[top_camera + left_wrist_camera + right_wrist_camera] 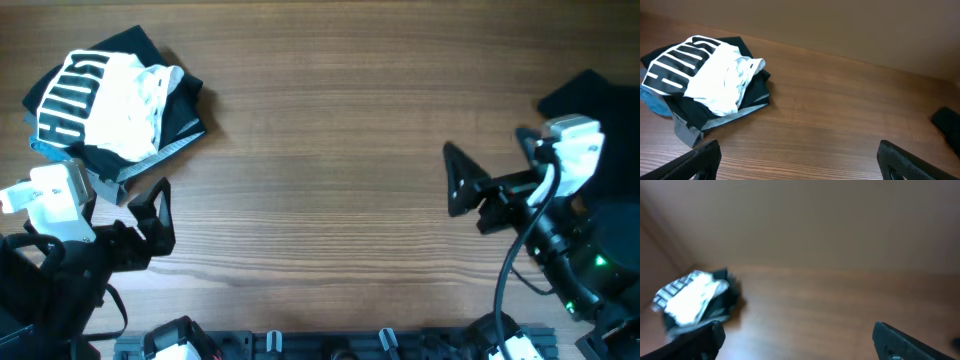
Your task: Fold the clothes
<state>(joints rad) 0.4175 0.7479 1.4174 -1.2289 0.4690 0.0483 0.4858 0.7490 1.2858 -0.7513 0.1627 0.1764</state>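
The clothes lie in a crumpled pile at the table's far left. On top is a white T-shirt [115, 105] with a black striped print, resting on black and grey fabric [185, 115]. The left wrist view shows the T-shirt [715, 75] at upper left, and the right wrist view shows it [690, 300] blurred at the left. My left gripper [160, 215] stands open just below the pile, with its jaws wide [800, 160] over bare wood. Near mid-right of the table, my right gripper [455, 182] is open and empty, pointing toward the back of the table.
A loose black garment [590, 95] lies at the table's far right edge, behind the right arm, and shows at the right edge of the left wrist view [947, 122]. Bare wooden tabletop [320, 150] stretches between the two grippers. The arm bases stand along the front edge.
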